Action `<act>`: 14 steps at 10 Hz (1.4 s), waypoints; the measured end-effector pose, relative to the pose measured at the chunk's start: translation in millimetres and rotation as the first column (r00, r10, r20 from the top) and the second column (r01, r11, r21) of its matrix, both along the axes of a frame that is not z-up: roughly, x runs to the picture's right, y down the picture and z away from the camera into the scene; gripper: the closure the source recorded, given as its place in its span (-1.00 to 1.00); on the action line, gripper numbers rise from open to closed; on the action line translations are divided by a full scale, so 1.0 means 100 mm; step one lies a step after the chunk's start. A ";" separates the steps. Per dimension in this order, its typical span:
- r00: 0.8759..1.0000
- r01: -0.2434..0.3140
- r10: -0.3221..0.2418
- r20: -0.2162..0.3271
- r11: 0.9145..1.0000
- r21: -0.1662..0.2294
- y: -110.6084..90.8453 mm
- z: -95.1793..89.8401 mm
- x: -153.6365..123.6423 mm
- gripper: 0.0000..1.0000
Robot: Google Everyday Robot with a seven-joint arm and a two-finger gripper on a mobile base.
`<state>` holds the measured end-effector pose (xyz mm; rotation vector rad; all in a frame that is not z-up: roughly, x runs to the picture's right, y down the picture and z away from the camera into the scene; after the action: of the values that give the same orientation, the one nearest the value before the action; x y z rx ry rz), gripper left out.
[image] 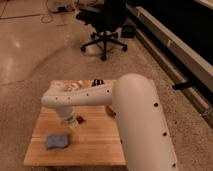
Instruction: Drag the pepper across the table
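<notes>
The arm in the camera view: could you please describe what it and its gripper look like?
The arm is smooth, creamy white, made of thick rounded tubular segments dotted with small dark spots like screw holes. No loose cables show on it. The gripper, over the table near the pepper, looks pale grey-white.

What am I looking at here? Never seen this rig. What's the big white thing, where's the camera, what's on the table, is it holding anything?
The big white shape is the robot's single arm, seen from a camera high up, looking down along it; exactly where that camera is mounted is not on record. The arm reaches left over a light wooden plank table. Its two-finger gripper points down at the table near the middle-left. Just to the right of it lies a small dark red pepper; whether the gripper touches it cannot be told. A crumpled blue-grey cloth lies nearer the front-left corner. Behind the table, on the speckled floor, stands a black office chair.
</notes>
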<state>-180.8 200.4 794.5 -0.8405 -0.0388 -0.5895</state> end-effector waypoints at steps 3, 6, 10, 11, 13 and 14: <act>1.000 0.005 -0.005 -0.002 1.000 0.003 0.00 0.15 0.14 0.01; 1.000 -0.015 0.015 0.001 1.000 0.005 -0.06 0.12 0.11 -0.53; 0.996 -0.086 0.088 -0.019 0.994 0.066 -0.39 0.29 0.27 -0.60; 0.994 -0.104 0.107 -0.028 0.991 0.086 -0.45 0.36 0.34 -0.60; 0.990 -0.128 0.135 -0.046 0.984 0.125 -0.54 0.54 0.44 -0.60; 0.988 -0.136 0.144 -0.051 0.981 0.138 -0.57 0.62 0.47 -0.60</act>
<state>-134.1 142.9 856.3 -0.7179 -0.0024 -0.4285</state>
